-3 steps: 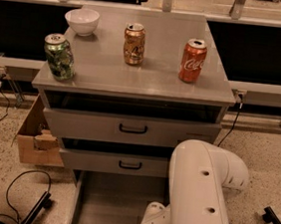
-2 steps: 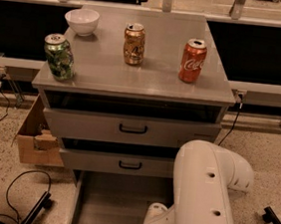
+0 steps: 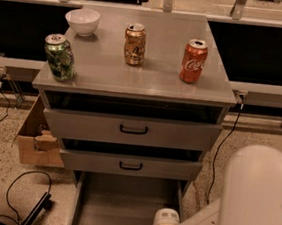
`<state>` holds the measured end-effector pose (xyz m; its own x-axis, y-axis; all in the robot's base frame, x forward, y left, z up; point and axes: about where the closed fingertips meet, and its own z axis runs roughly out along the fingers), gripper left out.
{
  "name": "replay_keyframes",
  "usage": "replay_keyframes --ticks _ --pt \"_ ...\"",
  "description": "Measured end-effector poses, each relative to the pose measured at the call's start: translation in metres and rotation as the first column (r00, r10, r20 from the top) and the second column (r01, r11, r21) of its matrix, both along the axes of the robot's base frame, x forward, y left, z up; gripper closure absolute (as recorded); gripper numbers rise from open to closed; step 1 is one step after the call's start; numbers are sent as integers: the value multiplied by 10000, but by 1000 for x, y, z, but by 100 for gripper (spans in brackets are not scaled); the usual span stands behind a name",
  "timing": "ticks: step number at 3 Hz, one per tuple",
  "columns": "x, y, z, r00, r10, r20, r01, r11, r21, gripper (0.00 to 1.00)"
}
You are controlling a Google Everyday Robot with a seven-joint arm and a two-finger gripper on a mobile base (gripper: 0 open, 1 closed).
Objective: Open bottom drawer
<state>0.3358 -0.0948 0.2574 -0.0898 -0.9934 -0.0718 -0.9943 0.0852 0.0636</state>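
Note:
The bottom drawer (image 3: 126, 203) stands pulled out toward me, and its plain grey tray shows below the two upper drawer fronts. Its front panel and black handle are cut off by the frame's lower edge. My white arm (image 3: 257, 202) fills the lower right, and its wrist joint (image 3: 164, 221) sits over the tray's near right corner. My gripper is out of view below the frame's bottom edge, past that wrist.
The top drawer front (image 3: 134, 130) and the middle drawer front (image 3: 130, 165) are slightly ajar. On the cabinet top (image 3: 154, 81) stand a green can (image 3: 59, 56), a gold can (image 3: 134, 44), a red cola can (image 3: 193, 60) and a white bowl (image 3: 82, 21). A cardboard box (image 3: 35, 138) and cables (image 3: 19, 192) lie at the left.
The big white arm link has swung to the right, uncovering more of the bottom drawer's tray. The wrist stays near the tray's near right corner.

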Motion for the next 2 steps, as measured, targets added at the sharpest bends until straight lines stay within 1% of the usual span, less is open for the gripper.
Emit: replay_keyframes --ticks 1,2 --pt "-37 -9 64 9988 -301 374 300 9995 26 0" --pt "-95 -11 116 9975 -703 -14 703 9975 40 0"
